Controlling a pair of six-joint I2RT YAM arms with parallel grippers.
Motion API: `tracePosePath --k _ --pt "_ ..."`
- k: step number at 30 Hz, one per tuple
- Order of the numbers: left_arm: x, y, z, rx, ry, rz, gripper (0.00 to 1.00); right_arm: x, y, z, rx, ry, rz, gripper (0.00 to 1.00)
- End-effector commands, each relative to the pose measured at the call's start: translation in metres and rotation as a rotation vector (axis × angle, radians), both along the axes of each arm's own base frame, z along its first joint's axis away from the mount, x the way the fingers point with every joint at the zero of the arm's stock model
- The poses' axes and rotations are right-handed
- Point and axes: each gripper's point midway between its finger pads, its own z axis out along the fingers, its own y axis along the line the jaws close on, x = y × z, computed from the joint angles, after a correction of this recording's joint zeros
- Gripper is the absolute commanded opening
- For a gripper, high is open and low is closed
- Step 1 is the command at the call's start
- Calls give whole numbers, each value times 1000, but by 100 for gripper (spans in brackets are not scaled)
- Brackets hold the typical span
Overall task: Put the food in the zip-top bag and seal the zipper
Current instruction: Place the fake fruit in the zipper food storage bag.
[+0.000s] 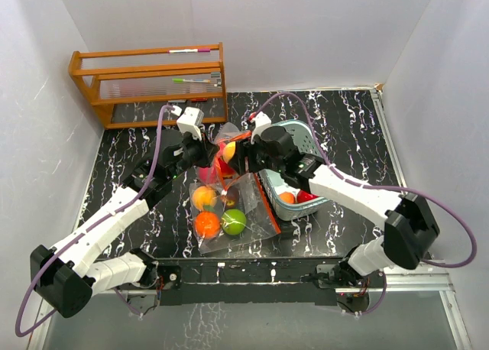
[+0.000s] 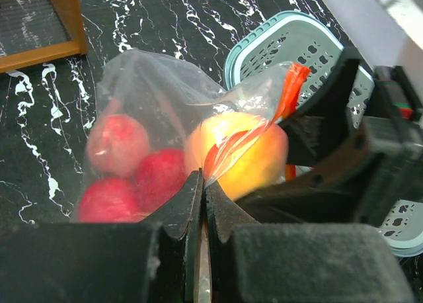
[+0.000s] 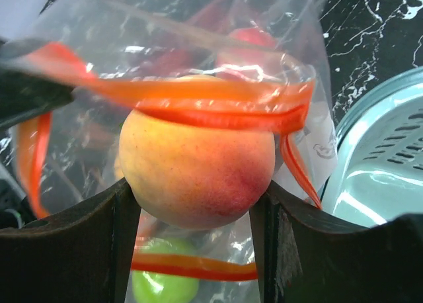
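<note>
- Pinching a fold of the zip-top bag point(image 2: 145, 78) close to its mouth with the left hand point(image 2: 201, 184), pressed fully together on the thin film.
- Holding one yellow-pink fruit point(image 3: 198, 171) in the right hand point(image 3: 195, 207), half spread and touching it on two sides, right at the bag mouth, with the orange zipper strip point(image 3: 218, 104) lying across its top.
- Seen inside the bag, on the bench point(image 1: 351, 128) between the arms: red fruits point(image 2: 119, 144) at the far end, two orange fruits point(image 1: 203, 197) and one lime green fruit point(image 1: 234, 222) at the near end.
- Lying in the pale-blue basket point(image 1: 306, 140), just right of the bag: one more orange piece point(image 1: 286, 198) and something red beside it.
- Judged light, round and glossy, so slippery and quick to roll; best taken across the widest part, with gentle pressure only. Not possible to tell real or plastic, so safer to treat as easy to bruise.
- Bag judged soft, thin and smooth, collapsing without support and sliding out of a weak pinch; best taken on the stiffer zipper strip, near one corner, to keep the mouth wide.
- For sealing: probably one hand holding an end of the strip, the other pressing along it, after pushing every fruit well below.
</note>
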Motion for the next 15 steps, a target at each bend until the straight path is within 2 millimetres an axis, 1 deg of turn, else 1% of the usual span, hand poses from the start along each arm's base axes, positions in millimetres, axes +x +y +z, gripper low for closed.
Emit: tracePosePath --k 1,4,5,6,9,12,15 --pt "-3 1 22 -49 -52 -6 0 38 17 56 105 -165 -70 64" --pt "-3 3 22 -47 -55 -1 0 41 26 66 136 -173 -52 87" --pt "-3 3 23 -47 -56 0 0 39 27 69 143 -176 -44 93" --pt "-3 3 23 -48 -56 0 0 37 28 74 151 -181 -39 97" --pt "-3 3 21 -46 -54 0 0 26 25 85 165 -190 -26 98" --pt "-2 3 21 -44 -52 2 0 10 16 94 178 -191 -11 98" --pt "-1 3 19 -40 -49 8 0 -8 -2 103 180 -183 -17 98"
